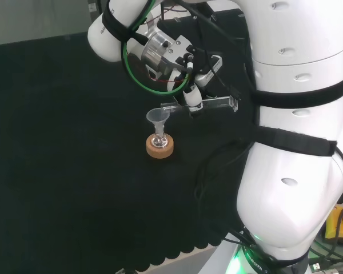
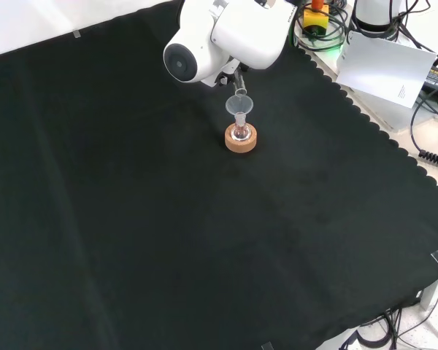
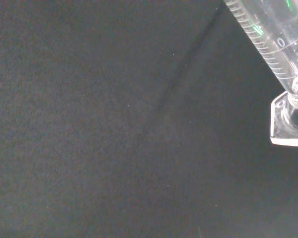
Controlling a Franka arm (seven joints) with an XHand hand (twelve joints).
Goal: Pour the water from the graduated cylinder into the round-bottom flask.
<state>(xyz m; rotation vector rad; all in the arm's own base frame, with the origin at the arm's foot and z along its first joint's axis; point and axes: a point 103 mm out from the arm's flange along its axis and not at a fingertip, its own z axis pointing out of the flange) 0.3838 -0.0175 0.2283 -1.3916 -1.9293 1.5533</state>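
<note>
In the head view the hand (image 1: 190,85) is curled round a clear graduated cylinder (image 1: 208,104), which lies nearly level above the cloth, its mouth at the rim of a clear funnel (image 1: 158,117). The funnel stands in a small round-bottom flask (image 1: 158,141) on a cork ring (image 1: 159,146). In the front view the funnel (image 2: 239,107), the flask (image 2: 239,132) and the cork ring (image 2: 241,138) stand just below the arm's white link, and the cylinder's mouth (image 2: 240,92) peeks out above the funnel. The wrist view shows the cylinder's scale (image 3: 268,39) and its foot (image 3: 288,124) against the cloth.
Black cloth (image 2: 168,240) covers the bench, with its scalloped edge at the right in the front view. The arm's big white links (image 1: 297,142) stand at the right of the head view. Cables and a sheet of white paper (image 2: 383,62) lie off the cloth.
</note>
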